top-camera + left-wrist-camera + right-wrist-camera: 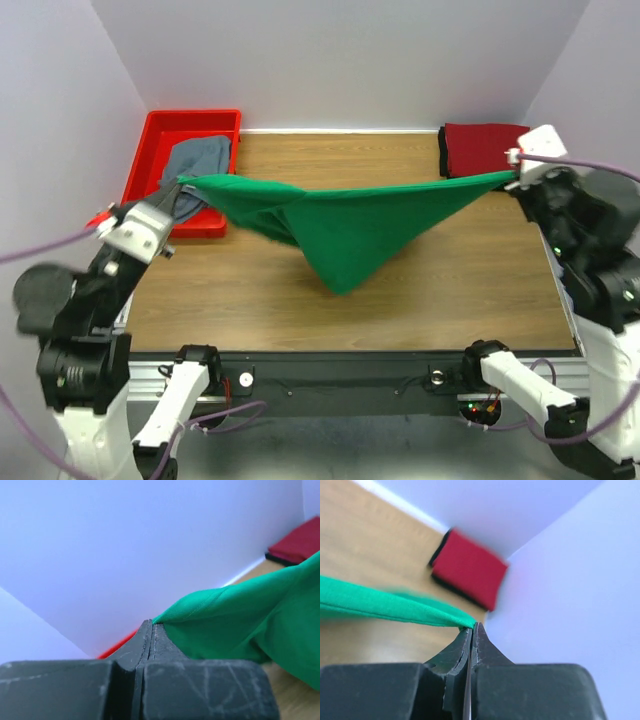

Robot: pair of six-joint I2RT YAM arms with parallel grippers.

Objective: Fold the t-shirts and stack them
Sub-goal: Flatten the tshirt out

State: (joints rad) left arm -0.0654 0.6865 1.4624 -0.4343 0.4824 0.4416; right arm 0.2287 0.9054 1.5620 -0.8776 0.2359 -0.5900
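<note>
The bright green t-shirt point(345, 225) hangs stretched between both grippers above the table, sagging to a point in the middle. My left gripper point(180, 185) is shut on its left corner; the left wrist view shows the cloth point(240, 625) pinched at the gripper point(151, 624). My right gripper point(513, 176) is shut on the right corner, seen in the right wrist view point(472, 626) with the green cloth point(385, 605). The dark red t-shirt point(482, 148) lies folded at the back right on the black one point(442, 155). The grey-blue t-shirt point(195, 160) lies in the bin.
A red plastic bin point(160, 130) stands at the back left. White walls close the left, back and right sides. The wooden table point(400, 300) reaches to the black front rail by the arm bases.
</note>
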